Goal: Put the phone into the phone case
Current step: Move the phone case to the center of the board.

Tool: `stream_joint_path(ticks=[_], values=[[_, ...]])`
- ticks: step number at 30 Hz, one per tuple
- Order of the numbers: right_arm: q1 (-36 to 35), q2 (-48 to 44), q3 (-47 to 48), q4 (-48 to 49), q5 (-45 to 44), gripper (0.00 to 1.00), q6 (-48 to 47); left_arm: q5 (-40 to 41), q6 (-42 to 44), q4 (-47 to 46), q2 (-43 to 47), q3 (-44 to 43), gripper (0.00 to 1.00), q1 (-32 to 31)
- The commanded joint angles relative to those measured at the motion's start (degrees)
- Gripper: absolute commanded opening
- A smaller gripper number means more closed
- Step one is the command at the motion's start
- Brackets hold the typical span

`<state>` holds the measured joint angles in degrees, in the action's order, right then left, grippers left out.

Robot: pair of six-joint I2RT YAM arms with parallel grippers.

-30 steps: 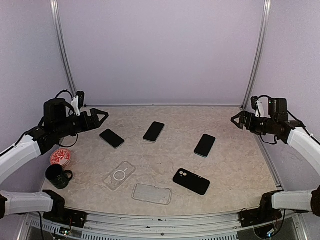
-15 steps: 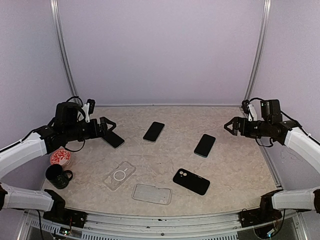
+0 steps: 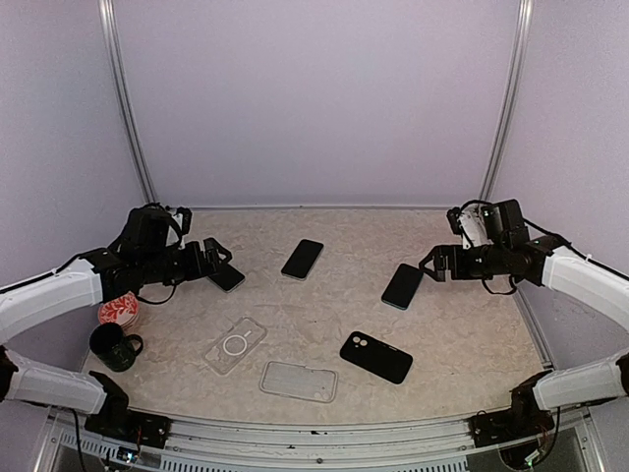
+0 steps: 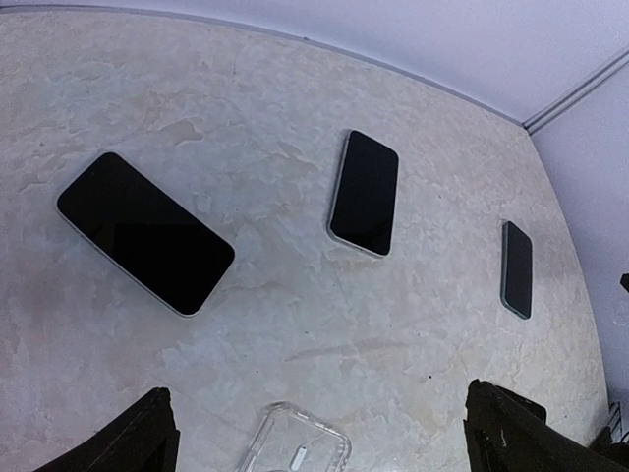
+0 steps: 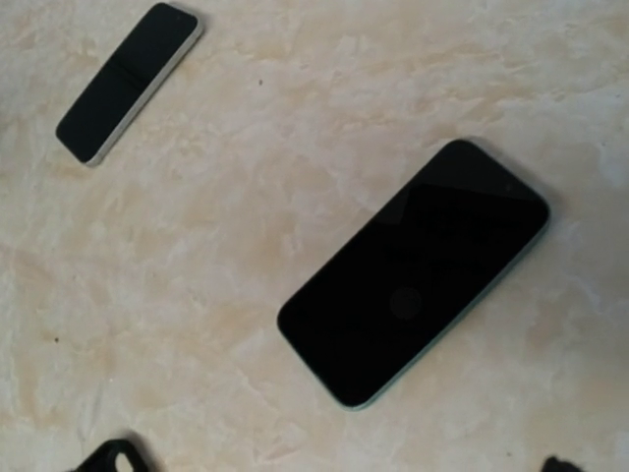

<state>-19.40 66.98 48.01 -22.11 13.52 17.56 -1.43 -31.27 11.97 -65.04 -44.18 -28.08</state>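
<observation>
Lying just ahead of wide-spread right fingers (image 5: pixel 113 460), dark phone (image 5: pixel 413 272); left fingers (image 4: pixel 516 433) equally wide.

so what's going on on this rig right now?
Nothing is gripped yet. Both hands are open: the left hand hovers at the left phone, and the right hand at the right phone. A middle phone lies between them. Nearer the arms, the ringed clear case and the plain clear case lie empty.

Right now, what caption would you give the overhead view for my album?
Left hand and right hand, both open, hover over three dark phones on a marbled table beside two clear cases.
</observation>
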Motion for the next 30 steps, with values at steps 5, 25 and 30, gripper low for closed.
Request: stream_joint_path(ticks=[5,25,30], values=[[-1.07,3.05,0.9,0.87,-7.2,0.99,1.01,2.38,-4.73,-4.26,-6.07,0.85,0.99,-0.48],[-10.3,25.74,9.39,4.58,-26.03,0.99,17.43,8.99,-4.57,-3.92,-10.51,1.11,0.99,-6.31],[-11.53,29.56,11.59,5.76,-26.45,0.99,19.42,11.39,-3.71,-2.41,-9.53,2.13,0.99,-8.39]])
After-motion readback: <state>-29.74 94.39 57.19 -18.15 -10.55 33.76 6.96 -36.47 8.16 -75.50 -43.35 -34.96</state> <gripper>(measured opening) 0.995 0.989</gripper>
